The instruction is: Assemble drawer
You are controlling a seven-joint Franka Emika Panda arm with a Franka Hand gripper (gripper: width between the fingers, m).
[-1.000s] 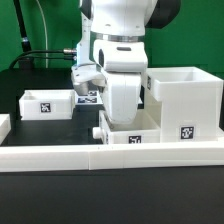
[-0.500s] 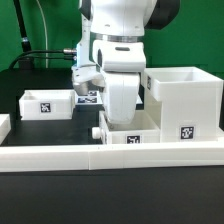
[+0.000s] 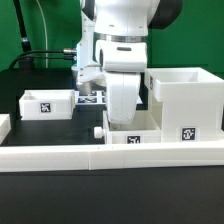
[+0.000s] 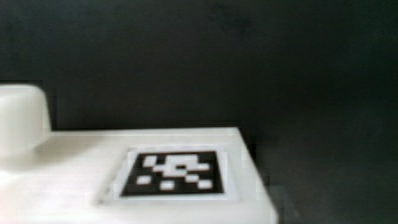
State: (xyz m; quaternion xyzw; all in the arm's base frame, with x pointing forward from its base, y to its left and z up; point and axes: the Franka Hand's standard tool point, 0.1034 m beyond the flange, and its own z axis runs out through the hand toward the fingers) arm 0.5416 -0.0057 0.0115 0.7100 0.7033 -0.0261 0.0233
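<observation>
The near tray (image 3: 133,138), lying lower centre beside the housing (image 3: 186,100), is looking like light, stiff, slick plastic; its thin wall is probably offering the best hold. The gripper (image 3: 120,122) is dipping into it, jaws hidden, so I cannot tell their state. Compared with earlier, the arm is sitting barely further toward the frame's right, covering about as much of the marker board (image 3: 90,98).

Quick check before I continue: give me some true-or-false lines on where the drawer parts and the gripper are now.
1. The housing stands at the exterior view's right. True.
2. Both trays sit inside the housing. False: both are outside it, on the table.
3. The gripper is down at the middle tray, whose knob points to the exterior view's left. True.
4. The other tray hangs in the air. False: it rests on the table, apart from the gripper.
</observation>
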